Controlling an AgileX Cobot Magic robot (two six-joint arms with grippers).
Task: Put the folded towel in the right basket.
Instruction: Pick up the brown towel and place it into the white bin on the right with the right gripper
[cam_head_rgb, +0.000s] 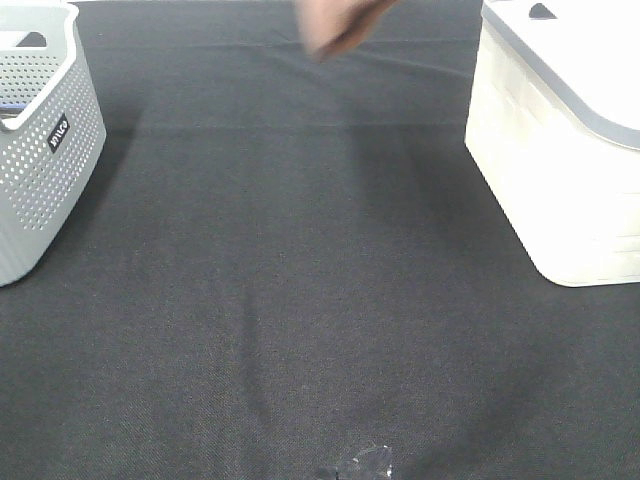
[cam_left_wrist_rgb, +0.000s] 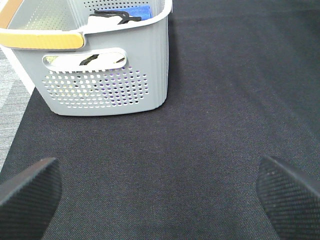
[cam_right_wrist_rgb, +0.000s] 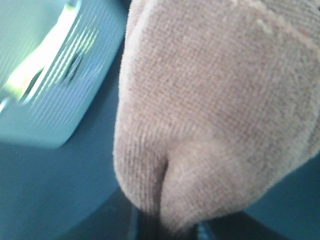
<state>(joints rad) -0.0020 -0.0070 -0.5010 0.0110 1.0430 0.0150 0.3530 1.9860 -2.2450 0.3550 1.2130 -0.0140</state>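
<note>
The folded brown towel (cam_head_rgb: 335, 25) hangs in the air at the top middle of the exterior view, blurred, left of the white right basket (cam_head_rgb: 560, 150). In the right wrist view the towel (cam_right_wrist_rgb: 215, 100) fills most of the frame. My right gripper (cam_right_wrist_rgb: 165, 231) is shut on its edge, with the fingers almost hidden by the cloth. A pale ribbed basket (cam_right_wrist_rgb: 45, 95) shows blurred beyond the towel. My left gripper (cam_left_wrist_rgb: 160, 195) is open and empty, low over the black cloth, facing the grey left basket (cam_left_wrist_rgb: 110, 75). Neither gripper shows in the exterior view.
The table is covered by a black cloth (cam_head_rgb: 300, 280). The grey perforated basket (cam_head_rgb: 40, 150) stands at the far left and holds dark and blue items (cam_left_wrist_rgb: 122, 15). A small shiny object (cam_head_rgb: 355, 465) sits at the front edge.
</note>
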